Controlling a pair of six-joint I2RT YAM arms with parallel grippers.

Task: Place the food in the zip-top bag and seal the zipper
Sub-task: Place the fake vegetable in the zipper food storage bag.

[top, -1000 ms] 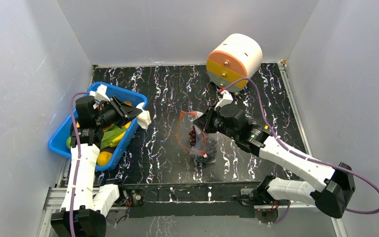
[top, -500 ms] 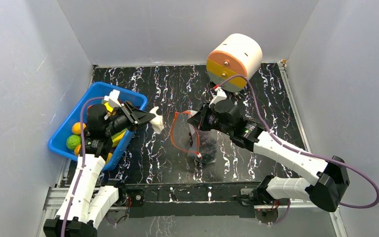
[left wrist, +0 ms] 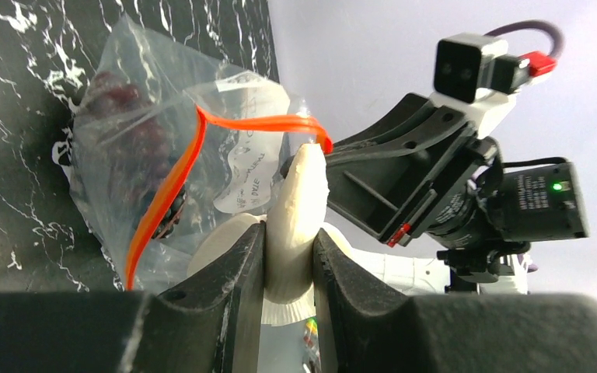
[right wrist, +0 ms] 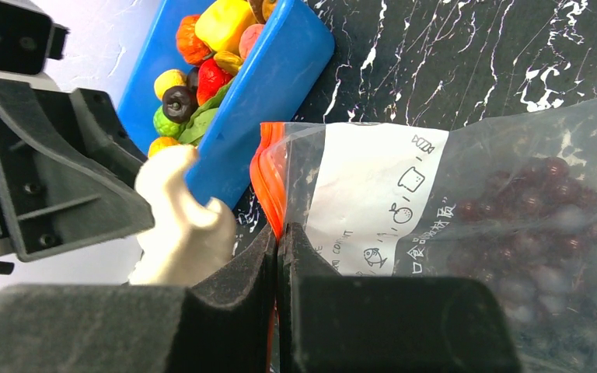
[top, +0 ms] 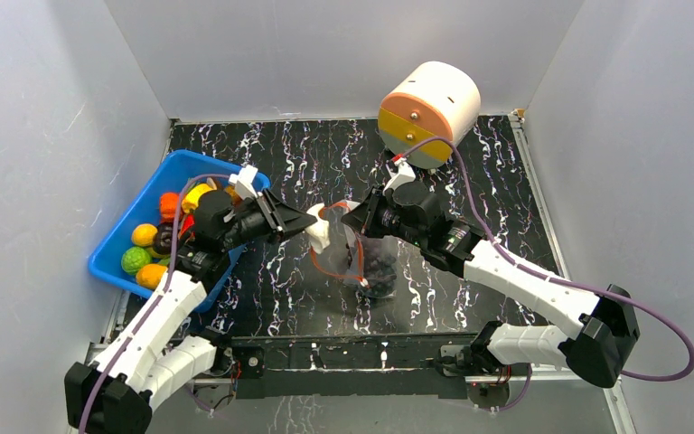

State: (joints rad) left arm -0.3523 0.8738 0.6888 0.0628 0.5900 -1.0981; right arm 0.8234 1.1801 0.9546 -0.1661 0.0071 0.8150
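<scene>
- Left gripper (left wrist: 289, 245) clamps a white toy piece (left wrist: 299, 186), its tip at the zipper (left wrist: 172, 175) of the zip-top bag's (left wrist: 116, 124) mouth
- Right gripper (right wrist: 277, 256) nips the bag's mouth edge at 1 o'clock, jaws closed; grapes (right wrist: 540, 206) lie inside
- Blue bin (top: 108, 264) of other food at the bag's 9 o'clock
- Risk: released here, the piece may catch the strip and fall outside; pushing could tug the bag from its pinch
</scene>
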